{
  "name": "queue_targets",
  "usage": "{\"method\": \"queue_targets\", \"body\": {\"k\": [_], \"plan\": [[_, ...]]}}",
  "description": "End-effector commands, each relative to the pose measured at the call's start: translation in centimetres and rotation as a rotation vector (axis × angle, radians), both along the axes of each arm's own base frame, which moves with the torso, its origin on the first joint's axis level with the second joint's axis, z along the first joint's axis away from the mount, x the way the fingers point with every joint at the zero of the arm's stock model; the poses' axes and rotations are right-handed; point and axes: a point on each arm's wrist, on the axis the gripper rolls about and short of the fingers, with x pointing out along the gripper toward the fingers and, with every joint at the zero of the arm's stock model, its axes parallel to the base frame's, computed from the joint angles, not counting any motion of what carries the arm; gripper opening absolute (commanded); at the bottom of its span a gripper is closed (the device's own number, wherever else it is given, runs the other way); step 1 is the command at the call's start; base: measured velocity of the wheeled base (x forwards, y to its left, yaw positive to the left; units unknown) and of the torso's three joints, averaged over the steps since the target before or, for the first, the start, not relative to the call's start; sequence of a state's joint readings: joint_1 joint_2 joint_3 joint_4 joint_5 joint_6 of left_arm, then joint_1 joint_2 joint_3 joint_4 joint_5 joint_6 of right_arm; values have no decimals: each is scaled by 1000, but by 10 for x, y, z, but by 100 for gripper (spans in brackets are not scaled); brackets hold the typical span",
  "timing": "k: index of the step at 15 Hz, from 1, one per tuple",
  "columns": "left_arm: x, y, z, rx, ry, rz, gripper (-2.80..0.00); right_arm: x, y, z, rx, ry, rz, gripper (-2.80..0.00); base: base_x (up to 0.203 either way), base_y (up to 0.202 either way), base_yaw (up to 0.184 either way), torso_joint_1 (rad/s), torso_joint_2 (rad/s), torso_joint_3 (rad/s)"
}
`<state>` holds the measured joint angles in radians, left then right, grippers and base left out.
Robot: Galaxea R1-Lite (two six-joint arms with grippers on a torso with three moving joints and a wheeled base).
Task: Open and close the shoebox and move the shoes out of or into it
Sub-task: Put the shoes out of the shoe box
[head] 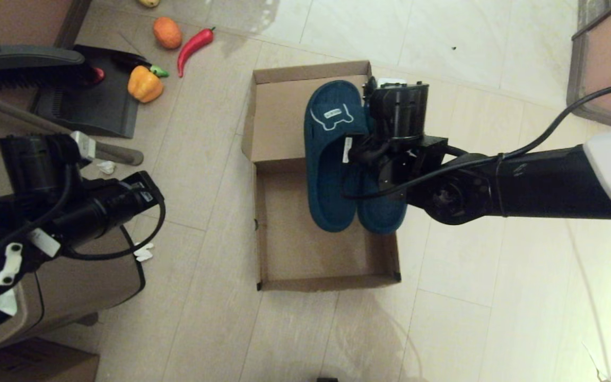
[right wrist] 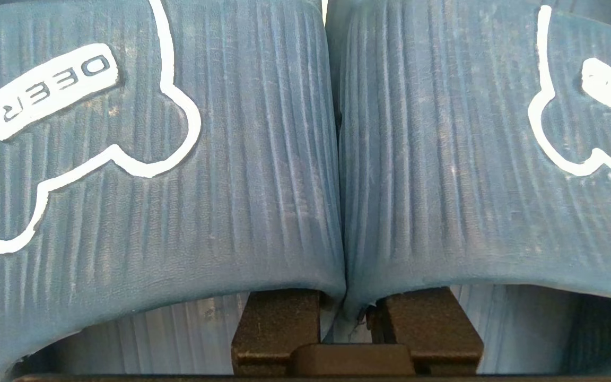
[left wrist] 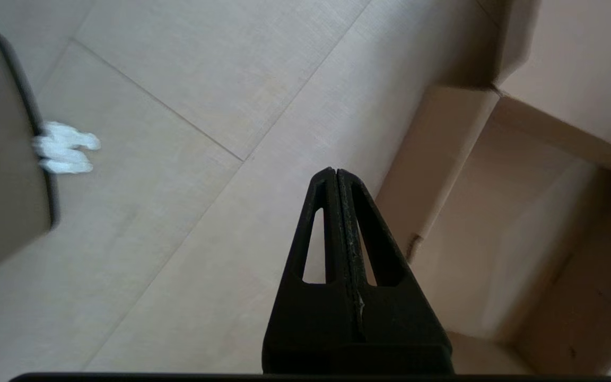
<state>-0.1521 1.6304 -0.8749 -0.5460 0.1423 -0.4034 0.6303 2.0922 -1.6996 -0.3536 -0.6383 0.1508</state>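
Note:
The brown cardboard shoebox [head: 305,265] lies open on the tiled floor, its hinged lid [head: 279,122] folded back on the far side. Both dark teal-blue shoes are over the box, side by side: one shoe [head: 329,159] shows its white-outlined logo, the other shoe [head: 382,215] is half hidden under my right arm [head: 496,185]. My right gripper [right wrist: 343,313] is shut on the two inner strap edges, one finger tucked inside each shoe. My left gripper [left wrist: 335,172] is shut and empty, moving slowly left of the box wall [left wrist: 443,175].
A brown trash bin [head: 72,286] stands under my left arm. A dustpan with brush [head: 88,101], a yellow pepper [head: 145,84], a red chili [head: 194,48] and an orange [head: 167,33] lie at far left. Paper scraps [head: 106,167] dot the floor. Furniture [head: 608,63] stands at far right.

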Motion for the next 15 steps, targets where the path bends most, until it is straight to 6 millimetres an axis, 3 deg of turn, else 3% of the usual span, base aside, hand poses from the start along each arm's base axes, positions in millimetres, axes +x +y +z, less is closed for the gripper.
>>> {"method": "queue_targets", "body": {"k": [1,5,8,11,15], "plan": [[-1,-12,0,-1,-4,-39,-280,6,-30,15,23,-30,-72,-280,0,0,0,0,0,0],[-1,-24,-6,6,18,-73,-280,28,-117,26,15,-40,-256,-280,0,0,0,0,0,0],[0,-24,-8,7,26,-71,-280,31,-181,16,-14,10,-332,-280,0,0,0,0,0,0],[-1,-24,-6,6,20,-72,-280,53,-220,-28,1,115,-425,-280,0,0,0,0,0,0],[1,-24,-5,5,17,-72,-280,91,-230,-103,7,215,-448,-280,0,0,0,0,0,0]]}}
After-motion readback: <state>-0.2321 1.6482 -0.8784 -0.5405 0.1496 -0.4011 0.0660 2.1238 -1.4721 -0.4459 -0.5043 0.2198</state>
